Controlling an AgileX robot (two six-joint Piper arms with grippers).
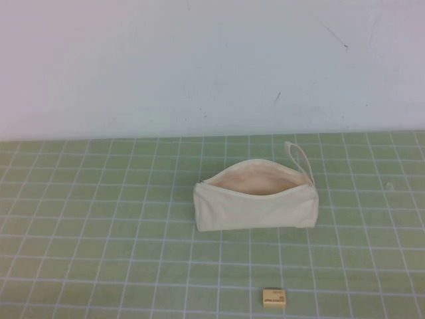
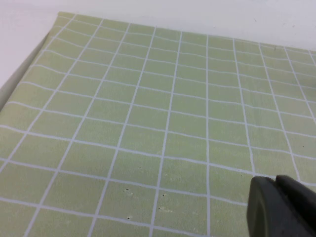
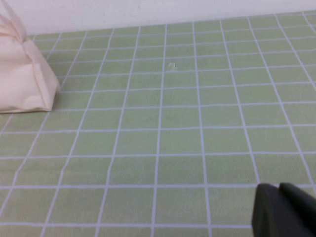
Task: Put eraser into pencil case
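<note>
The cream-white pencil case [image 1: 255,203] lies on the green grid mat near the middle, unzipped, its pale peach lining showing and its loop strap [image 1: 299,159] at the right end. The small tan-yellow eraser [image 1: 273,297] lies on the mat in front of it, near the front edge, apart from the case. Neither arm shows in the high view. My left gripper [image 2: 276,183] is shut and empty over bare mat. My right gripper [image 3: 279,188] is shut and empty; the case's end [image 3: 22,79] shows far off in the right wrist view.
The green grid mat [image 1: 99,226] covers the table up to a white wall [image 1: 199,60] at the back. The mat's edge [image 2: 29,54] shows in the left wrist view.
</note>
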